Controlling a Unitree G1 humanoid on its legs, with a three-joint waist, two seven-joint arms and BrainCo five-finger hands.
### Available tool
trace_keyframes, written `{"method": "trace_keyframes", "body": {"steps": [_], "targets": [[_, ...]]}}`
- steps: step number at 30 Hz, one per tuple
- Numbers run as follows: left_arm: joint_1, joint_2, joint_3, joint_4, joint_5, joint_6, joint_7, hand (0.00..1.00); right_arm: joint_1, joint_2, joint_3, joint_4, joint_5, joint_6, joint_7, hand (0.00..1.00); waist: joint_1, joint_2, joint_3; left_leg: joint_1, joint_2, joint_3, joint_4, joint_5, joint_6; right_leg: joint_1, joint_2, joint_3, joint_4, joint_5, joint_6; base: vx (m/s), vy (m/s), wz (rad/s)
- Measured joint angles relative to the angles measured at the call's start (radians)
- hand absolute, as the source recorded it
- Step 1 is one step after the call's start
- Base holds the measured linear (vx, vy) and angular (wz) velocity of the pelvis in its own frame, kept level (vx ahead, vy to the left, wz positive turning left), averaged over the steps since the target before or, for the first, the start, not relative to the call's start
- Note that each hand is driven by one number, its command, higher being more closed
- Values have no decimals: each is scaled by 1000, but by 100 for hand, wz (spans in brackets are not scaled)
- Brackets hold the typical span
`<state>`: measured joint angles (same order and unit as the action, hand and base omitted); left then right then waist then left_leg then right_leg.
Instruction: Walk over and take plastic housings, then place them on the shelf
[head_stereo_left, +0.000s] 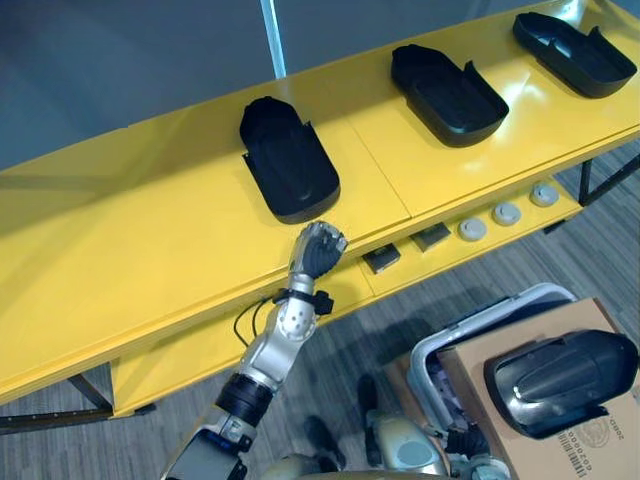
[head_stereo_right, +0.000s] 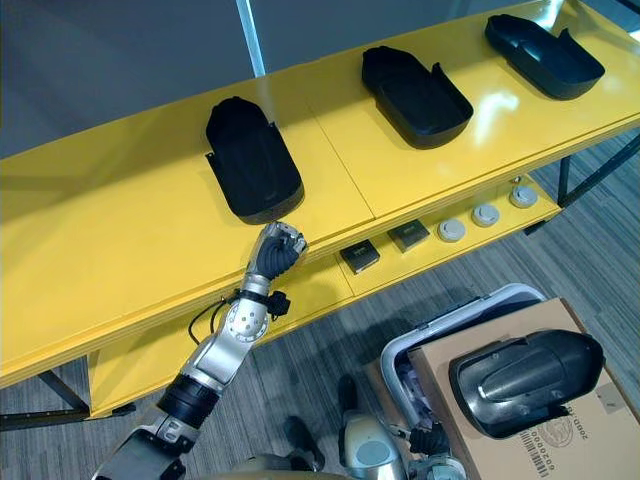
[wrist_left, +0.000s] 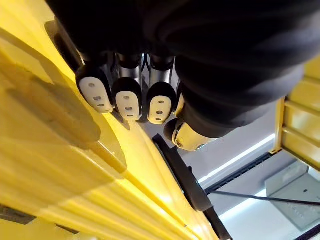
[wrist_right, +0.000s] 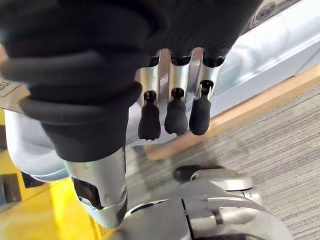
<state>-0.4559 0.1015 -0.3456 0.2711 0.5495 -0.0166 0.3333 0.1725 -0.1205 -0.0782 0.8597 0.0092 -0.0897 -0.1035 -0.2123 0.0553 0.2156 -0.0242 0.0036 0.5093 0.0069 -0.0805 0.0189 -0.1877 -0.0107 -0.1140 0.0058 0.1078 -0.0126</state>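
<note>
Three black plastic housings lie hollow side up on the yellow shelf top (head_stereo_left: 150, 250): one at the middle (head_stereo_left: 290, 160), one further right (head_stereo_left: 448, 95) and one at the far right (head_stereo_left: 575, 52). My left hand (head_stereo_left: 318, 248) is at the shelf's front edge, just below the middle housing's near end, with its fingers (wrist_left: 127, 97) curled and holding nothing. A fourth housing (head_stereo_left: 560, 382) rests glossy rounded side up on a cardboard box (head_stereo_left: 590, 445) at the lower right. My right hand (wrist_right: 172, 100) hangs low with relaxed, straight fingers, holding nothing.
A grey bin (head_stereo_left: 470, 335) stands beside the cardboard box on the floor. The lower shelf carries two small dark square parts (head_stereo_left: 381, 259) and three round grey discs (head_stereo_left: 506, 213). A grey wall runs behind the shelf.
</note>
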Motion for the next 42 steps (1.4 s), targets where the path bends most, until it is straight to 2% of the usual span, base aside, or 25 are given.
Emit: {"method": "trace_keyframes", "body": {"steps": [3,8,15,28,32,36,39,42], "targets": [[-41,1,12,16,15,16,2,100,-4,1,-1,0,0,0,0,0,-1,-1,1,-26,-1,0,20,-8,11,-23,-6,3,10,3,3,0,0,0],[-94,4,52,49,34,51,3,100,-10,5,-2,-2,0,-1,-1,0,-20,-5,14,-46,1,0,58,-35,19,-28,-12,9,13,11,11,-13,6,-1],[-176,27,86,84,34,78,3,100,-15,10,-2,-17,0,-16,-1,0,-21,-14,51,-95,20,1,132,-66,23,-55,-13,12,29,14,9,-13,3,-1],[-264,38,122,132,34,99,4,100,-19,13,-2,-39,2,-20,-2,0,-18,-20,97,-137,46,2,213,-102,28,-66,-7,12,34,14,8,0,0,0],[-263,37,117,113,33,98,18,100,-19,12,-2,-42,12,-20,-2,0,-17,-20,107,-138,48,2,219,-105,28,-65,-7,11,34,14,8,0,0,0],[-228,36,84,-20,32,88,22,100,-19,12,-3,-41,20,-21,-3,0,-11,-20,112,-135,47,1,219,-102,32,-61,-7,8,34,14,8,0,0,0],[-186,21,42,-162,13,49,24,100,-18,10,-4,-31,20,-19,-3,0,8,-19,113,-125,46,-2,215,-102,32,-51,-8,6,32,14,8,8,2,1],[-103,19,21,-338,-7,-5,26,100,-18,6,-4,-16,20,-13,-6,0,11,-14,114,-89,38,-21,196,-100,29,-14,-10,-5,26,10,7,20,8,8]]}}
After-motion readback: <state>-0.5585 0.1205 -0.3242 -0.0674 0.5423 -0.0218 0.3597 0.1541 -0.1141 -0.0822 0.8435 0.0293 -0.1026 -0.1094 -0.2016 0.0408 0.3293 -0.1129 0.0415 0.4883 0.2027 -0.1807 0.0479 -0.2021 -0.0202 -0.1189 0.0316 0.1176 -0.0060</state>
